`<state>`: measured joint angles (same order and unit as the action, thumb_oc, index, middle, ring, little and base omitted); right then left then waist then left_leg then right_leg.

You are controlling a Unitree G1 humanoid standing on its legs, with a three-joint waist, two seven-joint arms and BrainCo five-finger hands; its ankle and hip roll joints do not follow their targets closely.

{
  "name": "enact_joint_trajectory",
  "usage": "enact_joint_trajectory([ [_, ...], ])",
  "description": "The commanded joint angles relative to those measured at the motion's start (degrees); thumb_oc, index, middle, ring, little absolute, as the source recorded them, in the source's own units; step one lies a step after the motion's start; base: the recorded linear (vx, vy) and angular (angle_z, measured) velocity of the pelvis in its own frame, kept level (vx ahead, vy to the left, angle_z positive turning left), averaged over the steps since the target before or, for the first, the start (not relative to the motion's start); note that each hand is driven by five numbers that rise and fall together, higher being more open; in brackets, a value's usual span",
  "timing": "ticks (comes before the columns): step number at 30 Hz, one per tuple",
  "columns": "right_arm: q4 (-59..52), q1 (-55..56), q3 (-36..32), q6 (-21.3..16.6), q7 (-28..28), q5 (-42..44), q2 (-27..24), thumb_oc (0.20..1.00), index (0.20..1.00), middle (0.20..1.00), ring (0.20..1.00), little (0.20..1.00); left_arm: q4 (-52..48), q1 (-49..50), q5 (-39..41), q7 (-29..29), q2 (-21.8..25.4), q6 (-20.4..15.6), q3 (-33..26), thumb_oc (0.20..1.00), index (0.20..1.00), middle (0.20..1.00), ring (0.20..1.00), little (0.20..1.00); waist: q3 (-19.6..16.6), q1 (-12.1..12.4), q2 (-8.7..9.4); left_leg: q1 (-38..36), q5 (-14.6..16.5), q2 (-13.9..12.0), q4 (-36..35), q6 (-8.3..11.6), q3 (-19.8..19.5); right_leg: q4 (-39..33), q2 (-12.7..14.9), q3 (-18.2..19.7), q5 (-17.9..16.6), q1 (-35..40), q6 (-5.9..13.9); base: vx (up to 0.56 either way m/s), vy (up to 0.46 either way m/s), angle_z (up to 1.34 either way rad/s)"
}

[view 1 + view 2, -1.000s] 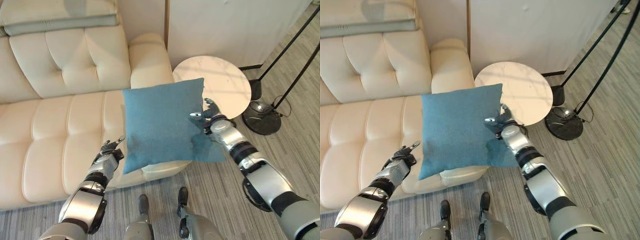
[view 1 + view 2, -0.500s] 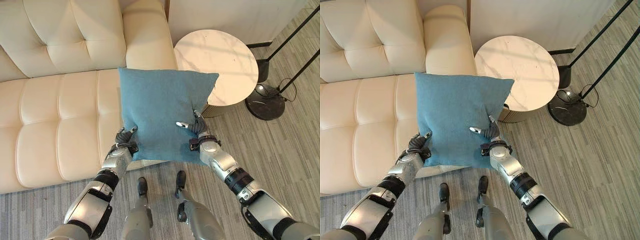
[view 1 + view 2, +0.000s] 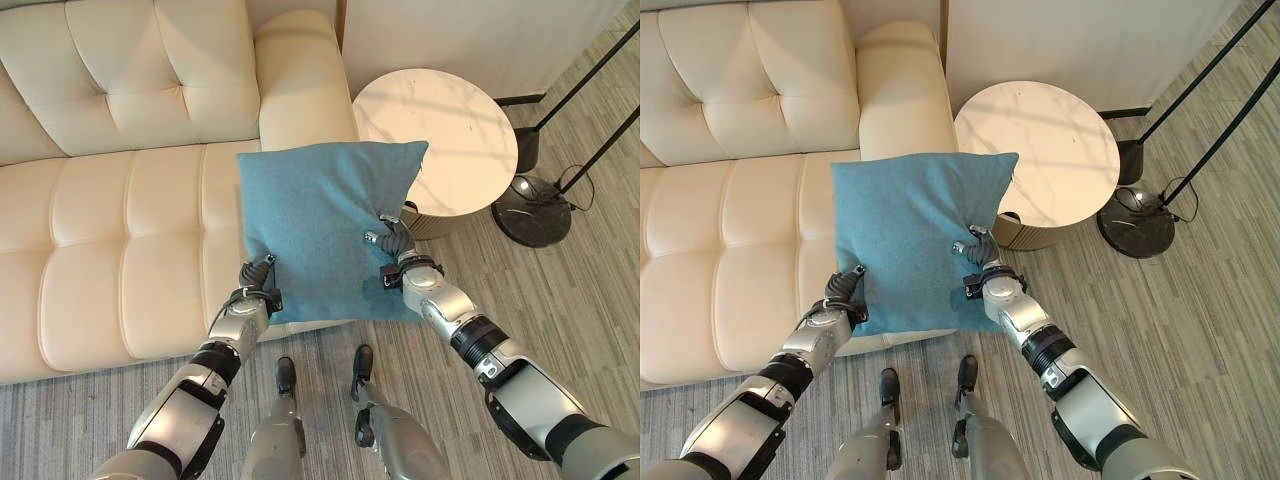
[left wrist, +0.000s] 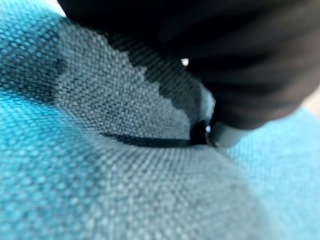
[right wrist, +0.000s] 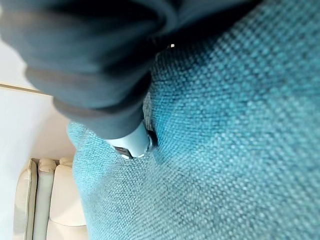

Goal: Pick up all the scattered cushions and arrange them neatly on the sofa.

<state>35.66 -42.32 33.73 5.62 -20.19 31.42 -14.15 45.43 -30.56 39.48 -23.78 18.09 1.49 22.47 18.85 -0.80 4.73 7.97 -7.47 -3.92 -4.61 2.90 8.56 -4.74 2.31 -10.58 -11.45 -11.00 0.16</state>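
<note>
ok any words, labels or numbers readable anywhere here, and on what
None can be read. The blue cushion, held by the left hand and right hand, is plain fabric; the cream sofa and round side table carry no print.

1 blue cushion [image 3: 320, 225] — just the 1. 2 robot hands on it: the left hand [image 3: 255, 290] and the right hand [image 3: 398, 250]. 1 cream sofa [image 3: 120, 200], 1 round white worktop [image 3: 440, 135], and 1 dark round stand base [image 3: 530, 205] on the floor.
</note>
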Motion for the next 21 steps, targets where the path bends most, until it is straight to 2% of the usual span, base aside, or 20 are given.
enact_joint_trajectory([
  [1, -7.3, 1.7, 7.4, 0.3, 8.4, -1.2, 11.4, 0.2, 0.2, 0.2, 0.2, 0.2, -11.2, -1.4, 0.3, 2.3, -9.5, -2.9, 6.8, 0.2, 0.2, 0.2, 0.2, 0.2, -1.8, 2.3, 1.09, -1.9, 5.9, 2.2, -0.4, -1.35, -1.0, 0.3, 3.6, 2.6, 8.9, 4.5, 5.98, -0.03, 0.106, 0.02],
  [3, -8.0, 2.8, 7.2, 0.4, 8.4, -1.3, 11.5, 0.2, 0.2, 0.2, 0.2, 0.2, -12.8, 0.0, 0.4, 2.3, -9.4, -2.9, 6.7, 0.2, 0.2, 0.2, 0.2, 0.2, -2.1, 2.4, 0.99, -2.2, 6.1, 2.4, -0.4, -1.58, -1.1, 0.4, 3.8, 2.7, 8.8, 4.8, 6.07, -0.05, 0.099, 0.03],
  [8, -12.1, 7.6, 7.3, -0.1, 8.7, -3.4, 12.5, 0.2, 0.2, 0.2, 0.2, 0.2, -19.0, 6.9, -0.7, 0.9, -9.4, -3.7, 5.7, 0.2, 0.2, 0.2, 0.2, 0.2, -2.5, 3.6, 0.44, -2.6, 6.5, 3.7, -0.4, -2.93, 0.9, 0.4, 5.3, 2.4, 5.0, 3.7, 8.4, -0.16, 0.132, -0.05],
  [12, -13.5, 9.8, 7.5, -0.5, 8.1, -3.6, 12.2, 0.2, 0.2, 0.2, 0.2, 0.2, -19.2, 9.6, -1.0, 0.0, -9.0, -4.1, 6.0, 0.2, 0.2, 0.2, 0.2, 0.2, -3.0, 3.8, -0.82, -1.9, 5.6, 2.3, -0.4, -3.41, 0.4, 10.6, 4.6, 5.1, 11.3, 3.8, 7.24, -0.13, 0.016, -0.13],
  [15, -14.2, 10.8, 7.2, -0.7, 7.3, -3.2, 11.6, 0.2, 0.2, 0.2, 0.2, 0.2, -18.7, 10.7, -0.7, -0.5, -9.1, -4.0, 6.3, 0.2, 0.2, 0.2, 0.2, 0.2, -5.2, 4.2, -0.69, -1.4, 5.4, 2.4, -0.4, -3.2, -1.4, 13.6, 3.2, 8.2, 15.0, 7.4, 6.43, -0.05, -0.102, 0.18],
  [18, -15.1, 11.4, 6.5, -0.7, 7.0, -3.3, 11.1, 0.2, 0.2, 0.2, 0.2, 0.2, -18.4, 12.1, -0.4, -0.6, -9.1, -3.6, 6.2, 0.2, 0.2, 0.2, 0.2, 0.2, -7.3, 5.1, 0.31, -1.4, 4.9, 2.7, -0.4, -2.86, -2.6, 12.5, 2.2, 9.7, 16.3, 11.9, 6.25, -0.05, -0.18, 0.36],
  [20, -15.1, 11.6, 6.5, -0.6, 7.0, -3.4, 11.1, 0.2, 0.2, 0.2, 0.2, 0.2, -18.6, 12.3, -0.6, -0.7, -9.0, -3.4, 6.2, 0.2, 0.2, 0.2, 0.2, 0.2, -7.7, 5.5, 0.76, -1.2, 4.6, 2.7, -0.4, -2.66, -2.8, 10.9, 2.0, 9.5, 17.2, 13.6, 6.1, -0.13, -0.204, 0.22],
  [21, -14.9, 11.4, 6.5, -0.6, 6.8, -2.8, 11.1, 0.2, 0.2, 0.2, 0.2, 0.2, -18.5, 12.5, 0.1, -0.8, -8.7, -3.4, 5.0, 0.2, 0.2, 0.2, 0.2, 0.2, -8.1, 6.2, 1.08, -0.5, 2.9, 1.9, -0.4, -1.45, -2.9, 7.5, 1.3, 8.5, 18.3, 14.9, 4.85, -0.2, -0.275, -0.04],
])
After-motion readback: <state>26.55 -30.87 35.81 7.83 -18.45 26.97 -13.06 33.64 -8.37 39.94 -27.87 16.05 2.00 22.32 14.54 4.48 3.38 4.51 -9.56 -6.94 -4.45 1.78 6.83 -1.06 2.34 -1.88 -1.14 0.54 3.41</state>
